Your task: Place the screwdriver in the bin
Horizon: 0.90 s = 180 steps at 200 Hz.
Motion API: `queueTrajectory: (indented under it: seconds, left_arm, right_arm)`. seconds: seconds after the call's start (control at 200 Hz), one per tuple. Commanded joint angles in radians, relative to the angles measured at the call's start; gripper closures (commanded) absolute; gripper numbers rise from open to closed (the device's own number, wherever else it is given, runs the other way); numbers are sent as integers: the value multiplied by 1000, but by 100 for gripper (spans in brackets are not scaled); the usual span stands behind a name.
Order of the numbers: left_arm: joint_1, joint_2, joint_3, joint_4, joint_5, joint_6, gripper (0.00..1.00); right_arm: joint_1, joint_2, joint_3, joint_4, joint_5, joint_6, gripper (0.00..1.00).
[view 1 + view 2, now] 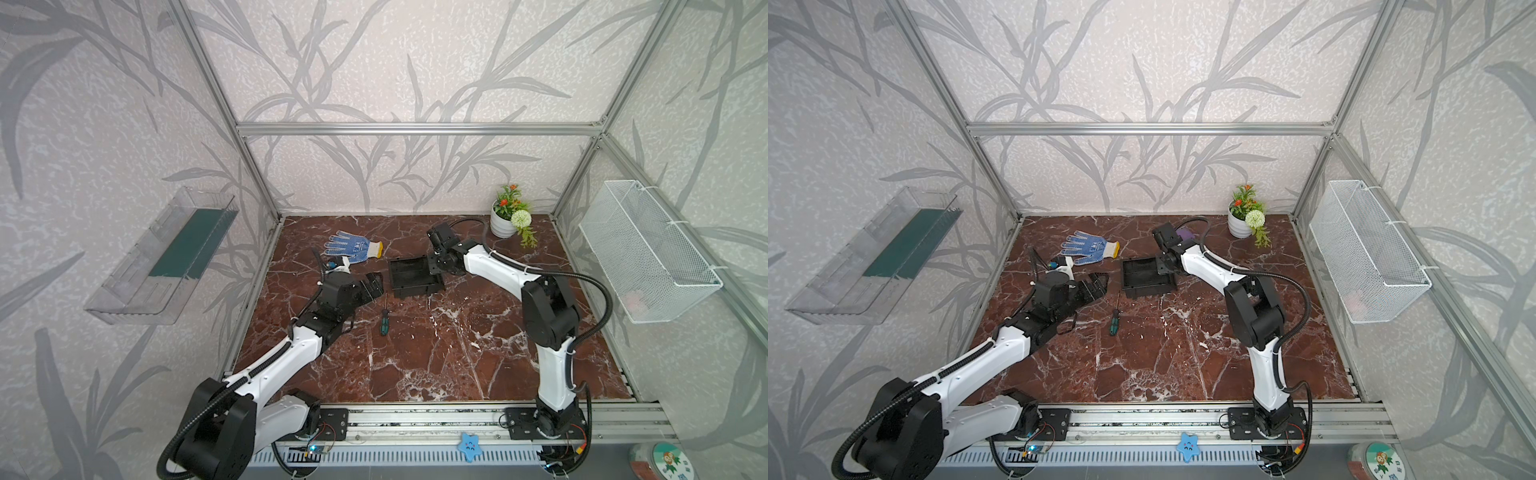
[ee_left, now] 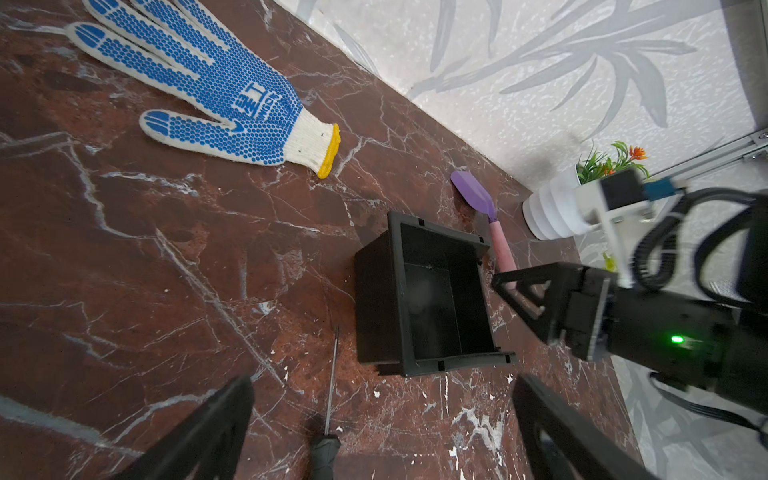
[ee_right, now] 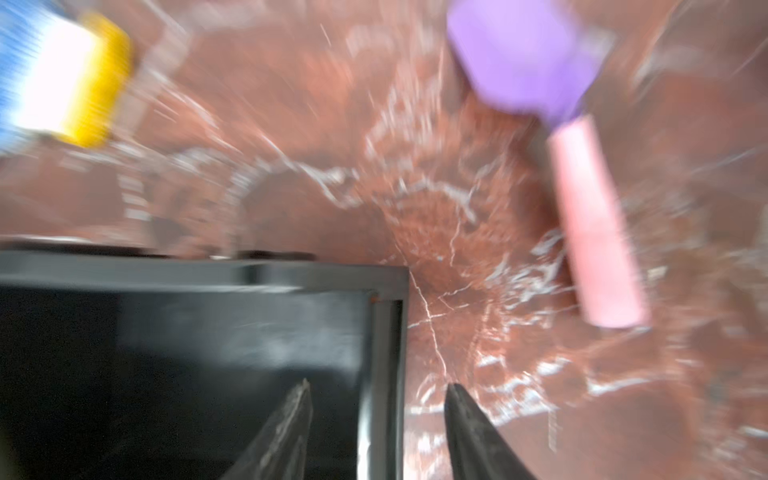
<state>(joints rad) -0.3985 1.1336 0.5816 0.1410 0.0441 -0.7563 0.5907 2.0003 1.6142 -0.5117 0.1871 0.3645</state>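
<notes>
The screwdriver lies on the marble floor, green-and-black handle toward the front and shaft tip toward the bin. The bin is a black tray that shows nothing inside. My left gripper hovers open just left of the bin, above the screwdriver's tip end. In the left wrist view the shaft runs between the spread fingers of the left gripper. My right gripper is open, its jaws either side of the bin's wall, which neither touches.
A blue-dotted glove lies behind the left gripper. A purple-and-pink toy shovel rests beyond the bin, near a white plant pot. A wire basket hangs on the right wall and a clear shelf on the left.
</notes>
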Motion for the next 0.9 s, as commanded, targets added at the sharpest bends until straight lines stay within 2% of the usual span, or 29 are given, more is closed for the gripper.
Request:
queueTrajectory:
  seconds: [0.0,0.09,0.195,0.35,0.5,0.895]
  left_arm:
    - [8,-37,23,-40,37,-22,1]
    - [48,-58,-19,-18,97,-77,1]
    - [120,-86,-73,2,184,-159,1]
    - [219,-156,-144,-22,251,-214,1]
    - [349,-182,-218,8,369,-289,1]
    - [357,-194,-280,48,358,-295,1]
  right_arm:
    - [63,-138,-49,33,5,-36,42]
    - [130,-184,-115,94,-31,-26,36]
    - [208,-192,-176,121,-59,64,34]
    - [317,-150,-234,183,-112,183,34]
    - [387,-61,-208,186,-143,251,34]
    - [425,97,-132,134,-134,267,34]
